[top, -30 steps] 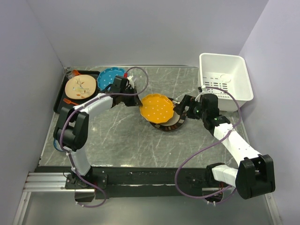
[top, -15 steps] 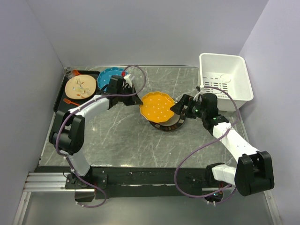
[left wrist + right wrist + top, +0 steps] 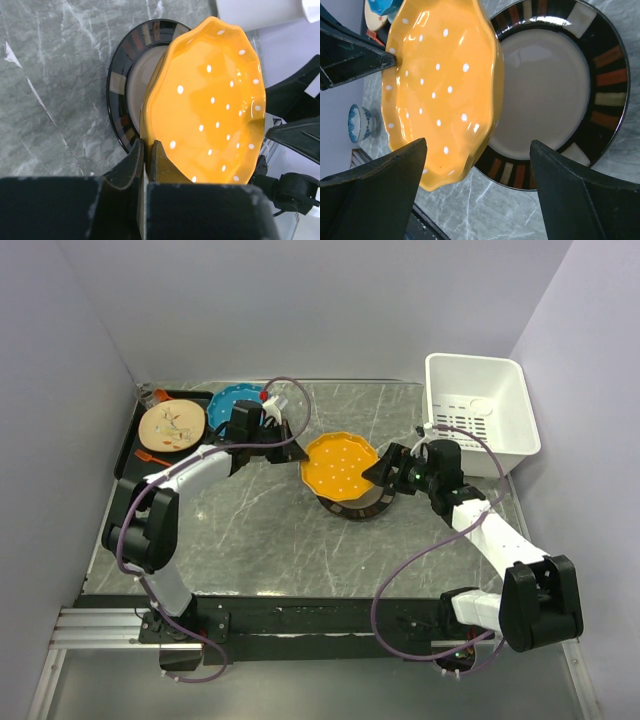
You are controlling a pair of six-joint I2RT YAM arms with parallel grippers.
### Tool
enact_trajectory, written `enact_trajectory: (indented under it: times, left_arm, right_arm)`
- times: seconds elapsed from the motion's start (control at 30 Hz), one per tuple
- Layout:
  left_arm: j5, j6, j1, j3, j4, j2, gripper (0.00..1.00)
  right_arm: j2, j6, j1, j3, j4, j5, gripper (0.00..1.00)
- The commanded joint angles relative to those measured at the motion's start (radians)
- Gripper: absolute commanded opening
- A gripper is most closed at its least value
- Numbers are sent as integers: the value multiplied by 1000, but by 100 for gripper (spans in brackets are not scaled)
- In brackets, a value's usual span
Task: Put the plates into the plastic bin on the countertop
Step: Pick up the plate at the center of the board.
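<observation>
Tray [image 3: 127, 456] holding cream plate [image 3: 172, 425], orange plate [image 3: 340, 466] in left claw [image 3: 148, 150]

left gripper [image 3: 148, 150] pinched shut on the orange plate [image 3: 210, 110], right gripper [image 3: 477, 147] spread wide opposite it.

The orange plate [image 3: 340, 464], scalloped and white-dotted, hangs tilted over the cream plate with the black striped rim [image 3: 362, 508], which lies flat at the middle of the countertop [image 3: 260, 530]. A teal dotted plate [image 3: 232, 403] (partly hidden) lies far left. The white plastic bin [image 3: 470, 410] stands upright at the far right corner.
</observation>
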Motion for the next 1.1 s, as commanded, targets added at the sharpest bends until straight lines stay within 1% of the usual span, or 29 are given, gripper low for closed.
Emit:
enact_trajectory:
  times: [0.0, 0.13, 0.17, 0.43, 0.57, 0.63, 0.87, 1.07]
  left_arm:
    - [112, -60, 0, 8, 173, -100, 1]
    - [132, -60, 2, -5, 185, -104, 1]
    - [135, -59, 2, -6, 189, -104, 1]
    - [166, -63, 2, -28, 219, -116, 1]
    - [180, -72, 0, -37, 244, -118, 1]
    - [184, -74, 0, -37, 245, -117, 1]
    - [186, -65, -7, -35, 242, -107, 1]
    - [161, -43, -18, -26, 212, -104, 1]
  right_arm:
    - [2, 13, -4, -14, 65, -32, 88]
    - [10, 22, -4, -17, 82, -49, 82]
    - [11, 28, -4, -21, 87, -52, 79]
    - [28, 42, -4, -20, 110, -75, 72]
    - [42, 48, -4, -21, 120, -101, 63]
    - [42, 51, -4, -24, 126, -104, 61]
    - [46, 59, -4, -23, 137, -116, 58]
    - [45, 61, -4, -20, 142, -124, 48]
